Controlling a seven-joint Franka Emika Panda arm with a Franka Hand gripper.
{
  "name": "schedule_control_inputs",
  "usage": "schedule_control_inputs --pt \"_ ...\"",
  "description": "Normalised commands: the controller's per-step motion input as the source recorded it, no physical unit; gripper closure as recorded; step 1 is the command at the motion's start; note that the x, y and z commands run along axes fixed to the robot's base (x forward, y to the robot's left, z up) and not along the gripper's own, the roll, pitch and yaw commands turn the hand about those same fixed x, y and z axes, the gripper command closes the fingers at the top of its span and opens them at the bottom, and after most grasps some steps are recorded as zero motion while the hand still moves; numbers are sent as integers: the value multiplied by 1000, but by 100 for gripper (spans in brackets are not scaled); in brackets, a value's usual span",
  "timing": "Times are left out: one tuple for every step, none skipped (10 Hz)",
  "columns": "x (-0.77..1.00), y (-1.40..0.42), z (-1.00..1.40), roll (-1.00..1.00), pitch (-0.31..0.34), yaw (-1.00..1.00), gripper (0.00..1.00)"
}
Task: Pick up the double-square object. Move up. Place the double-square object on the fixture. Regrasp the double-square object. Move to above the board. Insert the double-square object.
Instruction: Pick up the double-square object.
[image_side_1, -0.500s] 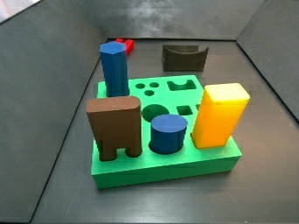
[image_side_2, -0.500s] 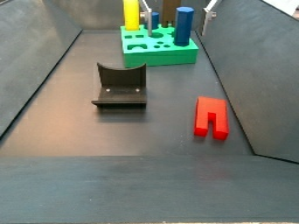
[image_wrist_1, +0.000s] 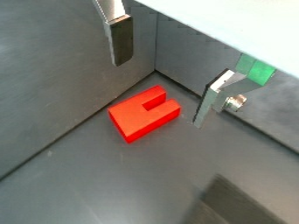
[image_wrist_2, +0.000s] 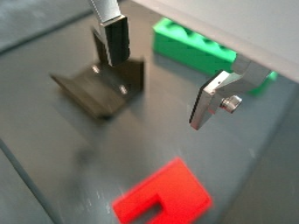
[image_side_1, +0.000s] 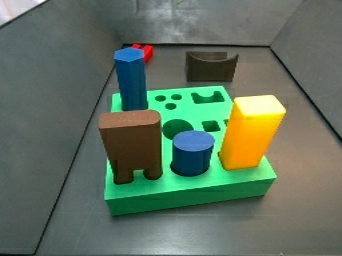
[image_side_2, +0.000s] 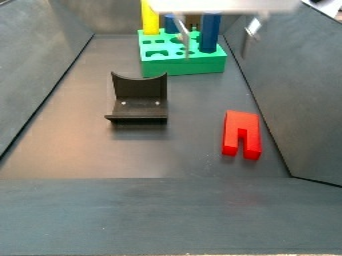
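Pincer: the pincer (image_wrist_1: 163, 74) hangs above the dark floor with its two silver fingers (image_wrist_1: 121, 39) spread wide and nothing between them; a wrist view (image_wrist_2: 163, 79) shows the same wide gap, with only floor beneath it. In a side view only a pale blurred bit of the arm shows at the upper edge, near the board.

Double-square object: the red double-square object (image_wrist_1: 145, 113) lies flat on the floor, below the open fingers and touching neither. Its notch faces up and away in a wrist view. In a side view (image_side_2: 241, 134) it lies near the right wall, well apart from the board, with the slot pointing toward the camera. In a side view (image_side_1: 139, 50) only a small red corner peeks out behind the blue post.

Fixture: the fixture (image_side_2: 136, 98) stands on the floor between the red piece and the board, off to the left, upright with its dipped top edge. A wrist view (image_wrist_2: 103, 87) shows it just beyond one finger, not touched.

Board: the green board (image_side_1: 187, 185) carries a blue hexagonal post (image_side_1: 130, 80), a brown block (image_side_1: 130, 145), a blue cylinder (image_side_1: 193, 153) and a yellow block (image_side_1: 251, 130); several shaped holes in its top are open. It sits at the far end in a side view (image_side_2: 181, 62).
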Motion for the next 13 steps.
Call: schedule_control_inputs --pt "-606 474 -863 149 -33 -129 0" --pt "-554 420 -929 149 -53 -69 0" --pt "-440 297 -1000 114 -41 -46 0" --pt "-369 157 -1000 81 -33 -34 0" --pt "-266 17 -1000 70 -26 -31 0" --pt "-189 0 -1000 76 -23 -51 0" --pt "-109 -14 -1000 64 -19 -66 0" --pt "0 0 -1000 16 -31 -43 0" --pt "0 -49 -1000 26 -33 -100 0" --pt "0 -69 -1000 24 -37 -117 0" --pt "0 -103 -1000 26 -51 -129 0" --pt "0 -114 -1000 31 -61 -134 0" --pt "0 -114 -1000 40 -60 -131 0"
